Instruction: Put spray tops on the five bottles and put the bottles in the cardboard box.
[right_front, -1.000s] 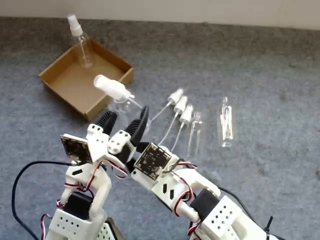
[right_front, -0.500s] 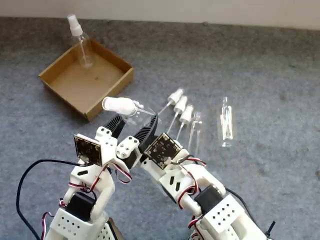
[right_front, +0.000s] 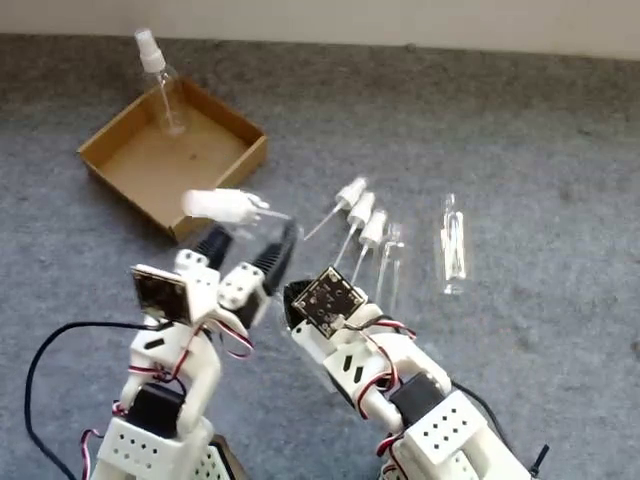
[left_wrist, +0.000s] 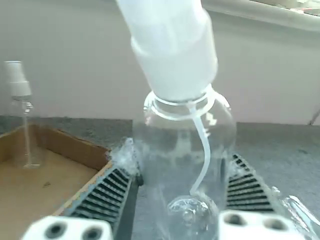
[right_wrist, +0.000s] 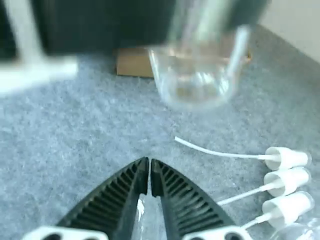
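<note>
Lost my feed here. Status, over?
Left gripper shut on bottle, top on, raised near box. Right gripper shut, low by loose tops. Second bottle stands in box's far corner.

Two white arms with black fingers (right_wrist: 117, 202).
Left arm (right_front: 168, 375) and right arm (right_front: 420, 400): white printed shells, holed bases, square wrist boards (right_front: 328, 300), red-white-black cables (right_front: 237, 342); right gripper (right_wrist: 149, 161) fingers ribbed.

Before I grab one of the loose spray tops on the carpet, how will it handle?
Probably very light: the loose spray tops are small plastic heads. The thin dip tube looks bendy, so it may flex or snag on the carpet. The round head could roll if nudged.
</note>
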